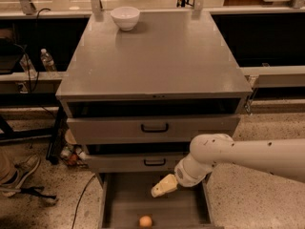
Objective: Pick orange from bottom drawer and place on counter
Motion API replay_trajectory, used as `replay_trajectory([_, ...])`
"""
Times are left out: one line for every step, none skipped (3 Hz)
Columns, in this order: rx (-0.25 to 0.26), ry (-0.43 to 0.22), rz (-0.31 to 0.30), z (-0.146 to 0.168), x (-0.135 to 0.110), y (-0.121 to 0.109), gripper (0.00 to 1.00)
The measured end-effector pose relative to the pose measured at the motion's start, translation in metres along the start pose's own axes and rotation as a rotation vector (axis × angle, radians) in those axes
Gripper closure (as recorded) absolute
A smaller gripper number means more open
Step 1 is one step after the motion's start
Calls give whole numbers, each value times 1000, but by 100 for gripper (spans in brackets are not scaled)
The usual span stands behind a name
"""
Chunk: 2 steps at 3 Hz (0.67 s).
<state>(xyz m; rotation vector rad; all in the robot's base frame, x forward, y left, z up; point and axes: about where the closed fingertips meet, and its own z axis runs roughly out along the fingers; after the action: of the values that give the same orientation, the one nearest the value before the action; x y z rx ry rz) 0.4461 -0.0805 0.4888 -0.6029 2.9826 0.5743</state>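
Note:
The orange [145,221] lies on the flat grey floor of the open bottom drawer [124,202], near its front edge. My gripper [161,187] hangs over the drawer's right half, above and slightly right of the orange, not touching it. The white arm reaches in from the right. The counter [157,56] is the broad grey cabinet top above.
A white bowl [125,17] stands at the counter's back left. Two shallower drawers with black handles [154,127] are above the open one. Bottles [46,59] and cables lie at the left, a shoe [19,173] on the floor.

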Motion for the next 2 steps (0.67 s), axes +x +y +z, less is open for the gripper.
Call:
replay_trajectory([0, 0, 0, 0, 0, 0, 0])
replay_trajectory([4, 35, 23, 24, -4, 3, 0])
